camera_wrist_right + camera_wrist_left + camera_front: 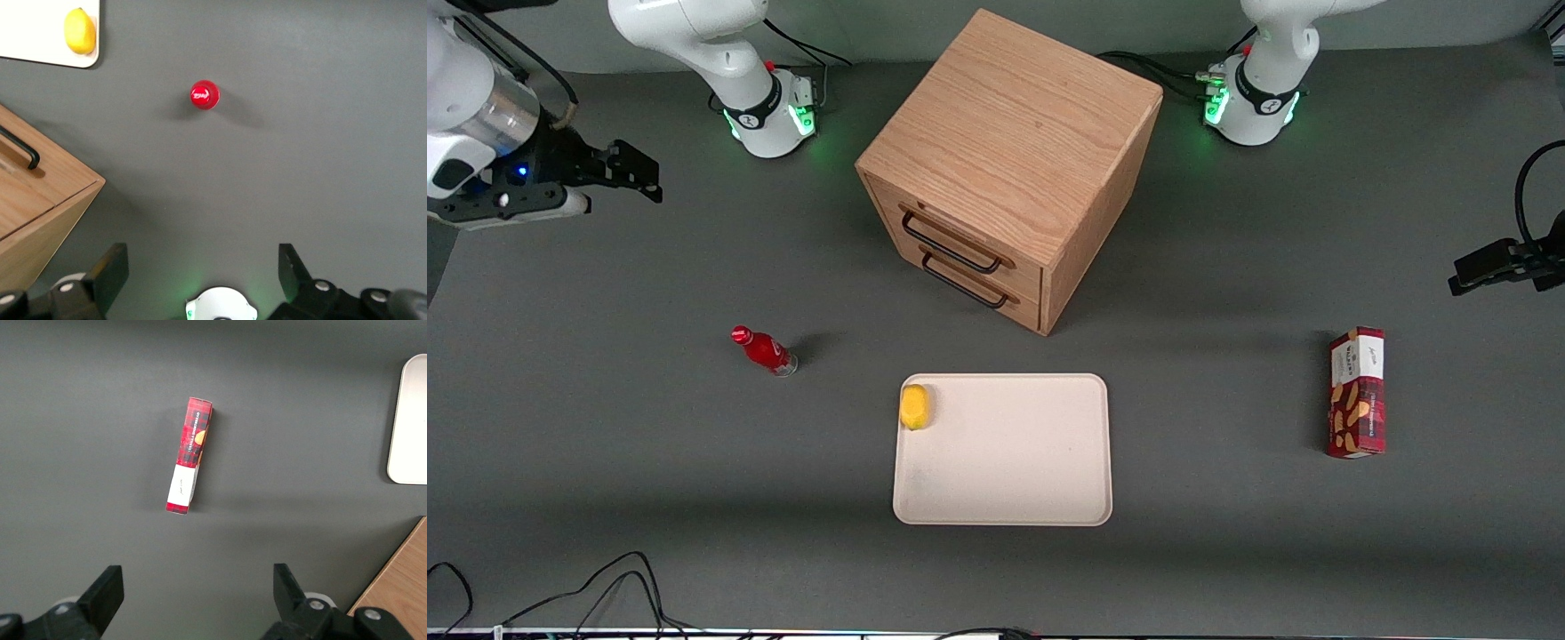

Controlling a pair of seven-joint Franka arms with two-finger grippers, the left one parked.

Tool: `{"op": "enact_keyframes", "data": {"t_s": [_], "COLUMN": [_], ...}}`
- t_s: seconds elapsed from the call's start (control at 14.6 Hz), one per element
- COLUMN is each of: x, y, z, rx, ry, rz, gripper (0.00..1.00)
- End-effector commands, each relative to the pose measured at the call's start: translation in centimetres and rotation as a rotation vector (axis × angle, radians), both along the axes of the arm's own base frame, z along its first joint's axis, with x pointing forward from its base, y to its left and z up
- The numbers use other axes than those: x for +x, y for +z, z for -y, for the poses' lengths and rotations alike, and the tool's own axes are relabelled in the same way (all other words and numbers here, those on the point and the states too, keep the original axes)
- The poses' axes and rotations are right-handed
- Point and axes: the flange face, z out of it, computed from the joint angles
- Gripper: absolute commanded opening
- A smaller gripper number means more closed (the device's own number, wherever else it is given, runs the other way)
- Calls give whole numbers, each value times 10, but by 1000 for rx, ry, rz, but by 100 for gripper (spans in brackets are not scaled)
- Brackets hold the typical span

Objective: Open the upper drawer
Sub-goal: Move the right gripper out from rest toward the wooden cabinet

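- At the middle of the table (605,498) stands the wooden cabinet (1014,133), turned so its drawer fronts face partly toward the working arm's end; that angle looks chosen to let the arm reach the handles.
- The upper drawer (956,233) sits shut, flush with the lower drawer (980,283) beneath it, and its thin black handle (950,247) is untouched.
- The gripper (636,173) hangs high near the working arm's end of the table, well apart from the cabinet, its two fingers spread wide with nothing between them; this reads as a waiting pose, so the task has not begun.
- A cream tray (1005,498) lies nearer the front camera than the cabinet, with a lemon (915,407) in one corner; a red bottle (765,350) stands toward the working arm's end, and a biscuit box (1357,393) toward the parked arm's.
- The right wrist view looks straight down on the bottle's cap (204,95) and catches one cabinet corner with a handle end (20,148), confirming the gripper is not over the drawers.
- Only the front view shows both drawers together.
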Motion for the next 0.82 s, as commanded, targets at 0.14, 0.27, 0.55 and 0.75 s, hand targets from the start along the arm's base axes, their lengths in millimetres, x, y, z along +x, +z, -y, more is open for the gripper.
{"op": "enact_keyframes", "data": {"t_s": [0.14,0.27,0.55,0.75], "x": [6,6,21,33], "y": [-1,2,-4,-1], "z": [6,4,-13,-28], "rx": [20,22,95,133], "ry": [-23,-20,-56,-34], "rz": [11,15,-19,-18], "gripper": [100,100,100,100]}}
